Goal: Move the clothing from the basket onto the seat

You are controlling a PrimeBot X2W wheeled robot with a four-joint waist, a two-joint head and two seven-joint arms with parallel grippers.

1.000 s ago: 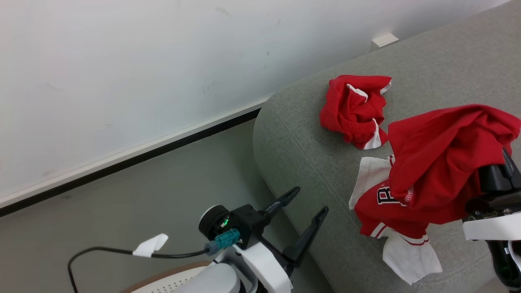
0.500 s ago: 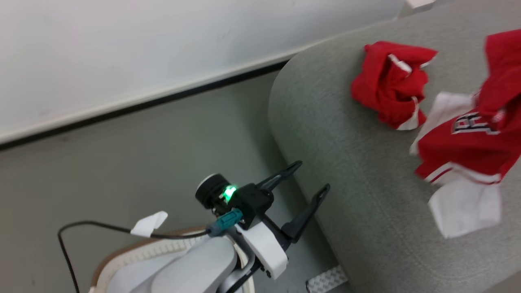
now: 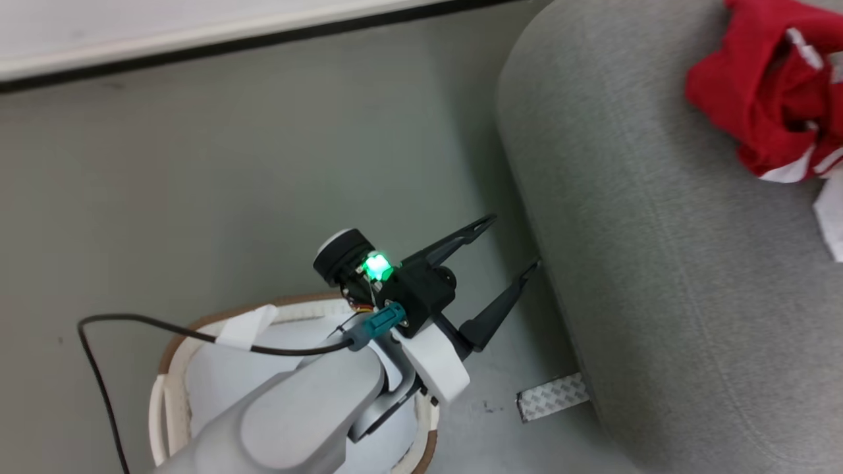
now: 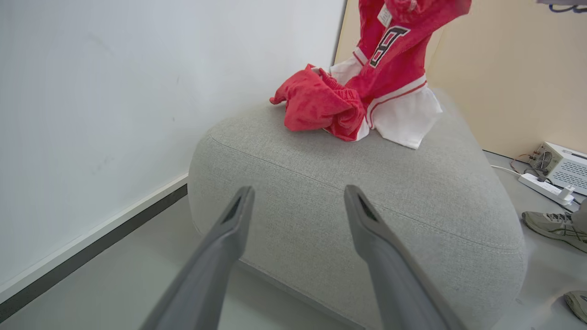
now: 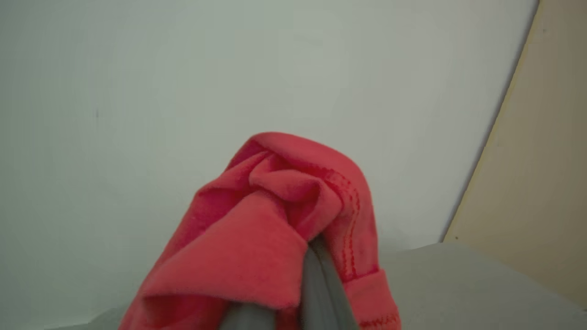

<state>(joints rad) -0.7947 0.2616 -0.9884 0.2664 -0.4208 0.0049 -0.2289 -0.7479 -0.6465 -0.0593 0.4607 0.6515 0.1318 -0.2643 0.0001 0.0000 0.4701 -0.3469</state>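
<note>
— Can you read any words anywhere?
— Just one big dark letter with a white edge, on the red clothing (image 4: 399,68) that hangs up high. It looks like a "B" (or maybe an 8). The little white tag (image 4: 384,15) above it is too small to read.

The left forearm (image 3: 296,421) hides much of the basket (image 3: 161,395), and the head view's edge crops the clothing (image 3: 751,92).
</note>
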